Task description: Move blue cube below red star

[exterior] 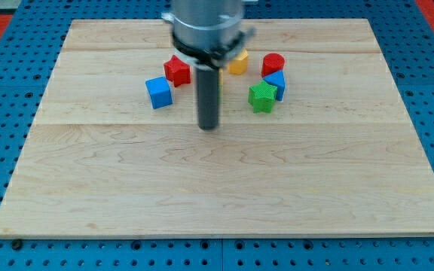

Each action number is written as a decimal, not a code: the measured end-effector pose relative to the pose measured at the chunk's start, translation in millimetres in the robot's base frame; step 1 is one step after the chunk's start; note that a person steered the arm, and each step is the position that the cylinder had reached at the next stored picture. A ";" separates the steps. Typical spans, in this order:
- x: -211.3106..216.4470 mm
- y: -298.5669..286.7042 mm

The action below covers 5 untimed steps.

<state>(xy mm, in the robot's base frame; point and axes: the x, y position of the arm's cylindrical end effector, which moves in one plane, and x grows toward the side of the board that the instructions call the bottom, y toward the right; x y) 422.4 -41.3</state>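
Camera view shows my tip (209,126) moving just above the wooden board (217,196), touching nothing afaict, and since it's just a plain rod there's nothing to spread or pinch, only a blunt end to shove with. Blue cube (158,92) sits to the view's left of the tip and a bit toward the view's top, near but apart. Red star (177,70) is up-left of the tip too, just beside the cube on its upper-right corner side. Over on the tip's right: green star (262,97), a blue wedge-ish block (276,82), red cylinder (273,63), and a yellow block (237,62) half hidden behind the arm. Imo the cube looks light and stiff, prob foam or wood, so it'll slide easy on that smooth top but can spin if hit off-centre. No grabbing here, so I'd contact the middle of its left face and nudge it rightward so it ends up under the star w/o clipping it.
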 end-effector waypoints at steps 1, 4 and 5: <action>-2.2 -26.5; -43.1 -69.0; -61.2 -51.8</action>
